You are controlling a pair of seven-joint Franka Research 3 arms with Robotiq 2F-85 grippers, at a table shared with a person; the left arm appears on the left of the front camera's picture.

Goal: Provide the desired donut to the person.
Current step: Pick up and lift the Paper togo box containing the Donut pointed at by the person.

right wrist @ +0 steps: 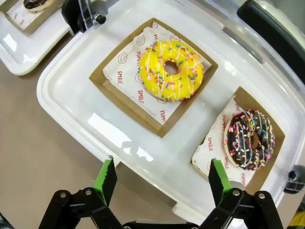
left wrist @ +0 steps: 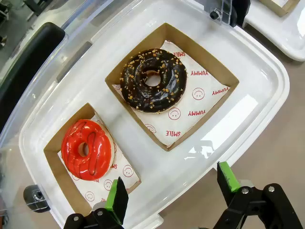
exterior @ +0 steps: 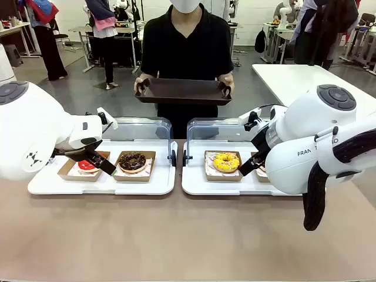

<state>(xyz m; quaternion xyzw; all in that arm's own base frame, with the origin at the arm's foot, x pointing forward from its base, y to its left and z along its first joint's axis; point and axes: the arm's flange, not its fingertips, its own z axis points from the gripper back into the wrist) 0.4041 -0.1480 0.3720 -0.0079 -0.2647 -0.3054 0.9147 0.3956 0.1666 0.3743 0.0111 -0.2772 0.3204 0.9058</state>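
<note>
left hand [left wrist: 171,183] open, hovering above the red donut [left wrist: 87,149] and chocolate donut [left wrist: 153,80]; right hand [right wrist: 161,168] open above the yellow donut [right wrist: 174,70] and sprinkled donut [right wrist: 251,139]. the person [exterior: 187,47] stands across the surface [exterior: 176,235] holding a dark tray [exterior: 184,91], pointing at none.

In front of me, two white trays, left [exterior: 100,187] and right [exterior: 198,183], lie side by side, just apart, on a tan table [exterior: 176,235]. Each has a clear lid [exterior: 141,128] standing raised along its far edge. Each carries two brown cardboard boxes [left wrist: 215,67] lined with white paper [left wrist: 200,102] printed in red.
</note>
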